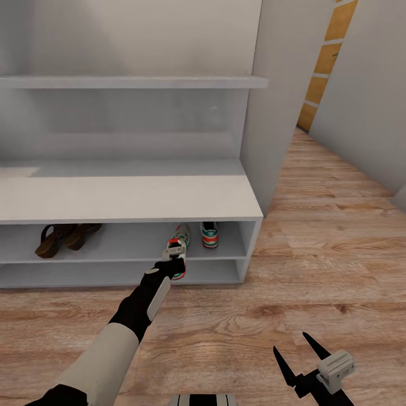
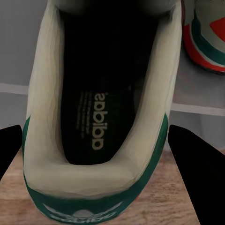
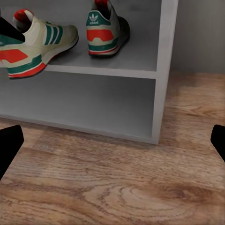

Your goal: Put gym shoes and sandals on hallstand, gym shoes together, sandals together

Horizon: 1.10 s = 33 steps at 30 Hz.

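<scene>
The task looks nearly finished. Both sandals [image 1: 66, 237] sit together at the left of the rack's [image 1: 129, 197] upper shoe tier, and one gym shoe [image 1: 210, 234] stands at the right of that same tier, heel facing out. The second gym shoe [image 1: 179, 251] is at the front edge of the tier just left of the first, its heel overhanging the lip and tilted down toward the floor [image 1: 316, 254], so it is not yet fully seated; pushing it in and letting go seems to be what remains. The left arm reaches forward and slightly right from the lower left, nearly straight, with its left end effector [image 1: 172, 260] at the shoe's heel. In the left wrist view the dark fingertips [image 2: 187, 154] stand on either side of the heel collar, spread as wide as the shoe; whether they press on it or have just loosened cannot be told. The right arm is held low and back over bare floor, well apart from the rack, and the right end effector [image 1: 301, 352] is spread wide with nothing between its fingers.
</scene>
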{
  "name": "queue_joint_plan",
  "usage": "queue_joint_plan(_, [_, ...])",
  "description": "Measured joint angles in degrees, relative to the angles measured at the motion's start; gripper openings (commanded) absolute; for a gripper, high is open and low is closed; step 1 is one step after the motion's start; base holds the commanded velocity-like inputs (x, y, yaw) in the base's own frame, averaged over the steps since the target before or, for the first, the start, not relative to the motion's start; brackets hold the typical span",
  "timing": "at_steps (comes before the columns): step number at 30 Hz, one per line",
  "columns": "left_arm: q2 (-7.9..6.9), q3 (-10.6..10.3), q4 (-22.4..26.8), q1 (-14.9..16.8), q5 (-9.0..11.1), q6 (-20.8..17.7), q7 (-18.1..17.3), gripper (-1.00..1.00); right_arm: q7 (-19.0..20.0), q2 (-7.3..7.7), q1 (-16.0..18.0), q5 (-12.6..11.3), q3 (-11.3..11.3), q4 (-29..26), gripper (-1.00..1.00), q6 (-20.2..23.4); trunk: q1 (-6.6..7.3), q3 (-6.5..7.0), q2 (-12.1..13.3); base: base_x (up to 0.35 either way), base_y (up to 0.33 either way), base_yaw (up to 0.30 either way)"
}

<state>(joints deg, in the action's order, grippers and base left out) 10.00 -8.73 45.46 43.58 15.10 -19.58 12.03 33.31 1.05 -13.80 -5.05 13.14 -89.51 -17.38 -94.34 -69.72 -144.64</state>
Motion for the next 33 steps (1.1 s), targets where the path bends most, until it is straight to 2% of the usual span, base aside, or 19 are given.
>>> queue_joint_plan(33, [0.00, -0.02, -1.89, 0.56, 0.77, 2.69, -0.03, -1.00, 0.04, 0.00, 0.00, 0.04, -0.06, 0.02, 1.00, 0.05, 0.00, 0.00, 0.00, 0.000, 0.000, 0.000])
